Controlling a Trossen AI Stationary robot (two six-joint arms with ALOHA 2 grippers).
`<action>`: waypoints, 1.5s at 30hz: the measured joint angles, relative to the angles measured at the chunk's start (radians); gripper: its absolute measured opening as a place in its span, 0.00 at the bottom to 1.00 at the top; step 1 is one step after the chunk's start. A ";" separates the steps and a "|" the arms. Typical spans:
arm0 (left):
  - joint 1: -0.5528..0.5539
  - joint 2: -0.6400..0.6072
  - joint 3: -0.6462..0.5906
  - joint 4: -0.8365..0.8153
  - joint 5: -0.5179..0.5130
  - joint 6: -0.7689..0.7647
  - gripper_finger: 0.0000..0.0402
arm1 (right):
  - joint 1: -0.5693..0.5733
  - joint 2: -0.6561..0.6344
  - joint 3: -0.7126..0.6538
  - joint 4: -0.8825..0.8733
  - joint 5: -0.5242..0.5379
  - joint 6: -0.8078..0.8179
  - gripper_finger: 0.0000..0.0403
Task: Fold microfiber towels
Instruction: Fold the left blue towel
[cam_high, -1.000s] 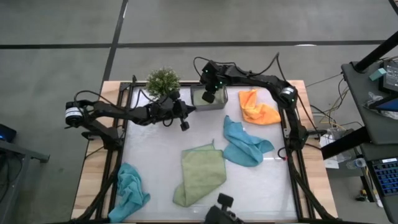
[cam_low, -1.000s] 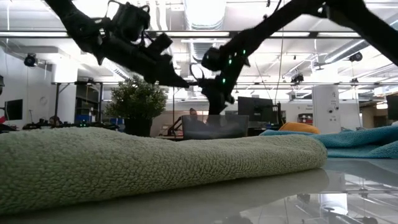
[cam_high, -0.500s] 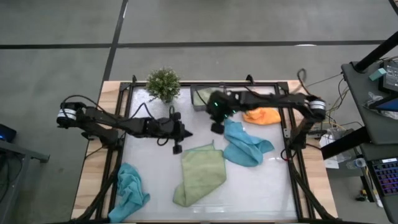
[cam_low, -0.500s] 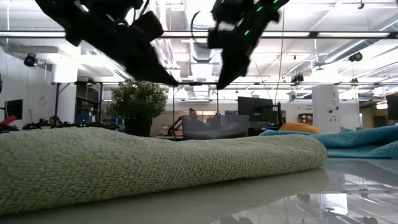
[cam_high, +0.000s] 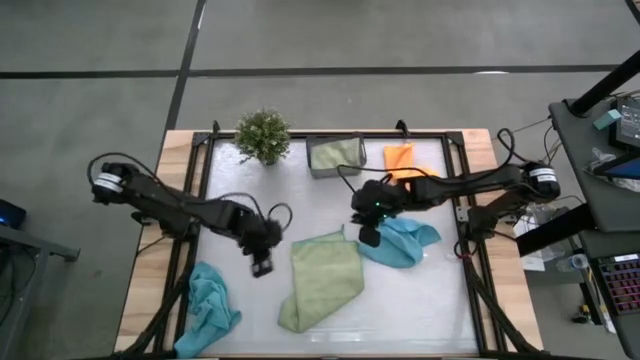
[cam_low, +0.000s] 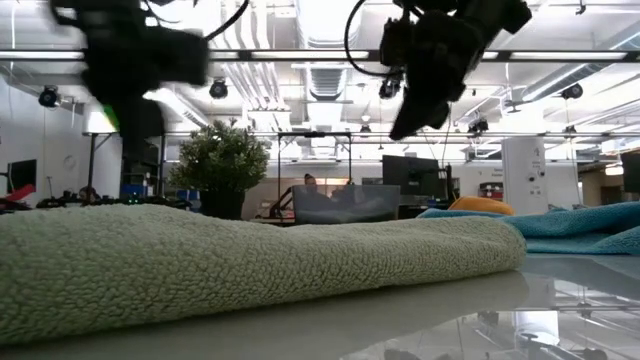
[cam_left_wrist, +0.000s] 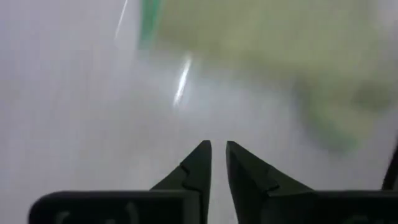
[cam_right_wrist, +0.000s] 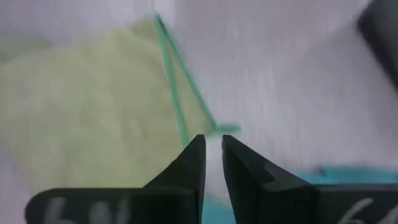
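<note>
I have the left hand (cam_high: 262, 266) and right hand (cam_high: 369, 236), fingers slightly apart and empty, flanking the light green towel (cam_high: 322, 281) on the desk (cam_high: 420, 300).

Both dark arms reach inward: left gripper (cam_high: 262, 268) at seven o'clock of centre, right gripper (cam_high: 368, 238) between four and five o'clock; each pair of fingers stands slightly parted.

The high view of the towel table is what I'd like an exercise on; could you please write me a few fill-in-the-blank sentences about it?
1. The small grey rectangular bin holds a folded light ____ cloth.
2. The soft orange microfiber towel lies just right of the ____.
3. The little green potted plant stands at the table's far ____ corner.
4. The right hand hovers between the flat light green towel and the crumpled ____ towel.

Missing words: green; bin; left; teal-blue
</note>
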 joint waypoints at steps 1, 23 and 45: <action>-0.026 0.016 0.044 -0.137 0.022 -0.055 0.10 | -0.005 -0.003 -0.008 0.030 0.000 -0.016 0.14; -0.784 0.181 0.202 -0.322 0.130 -1.036 0.52 | -0.078 0.001 0.013 0.220 -0.008 -0.205 0.48; -0.789 0.327 0.214 -0.231 0.206 -1.041 0.58 | -0.067 0.001 -0.006 0.220 -0.008 -0.158 0.50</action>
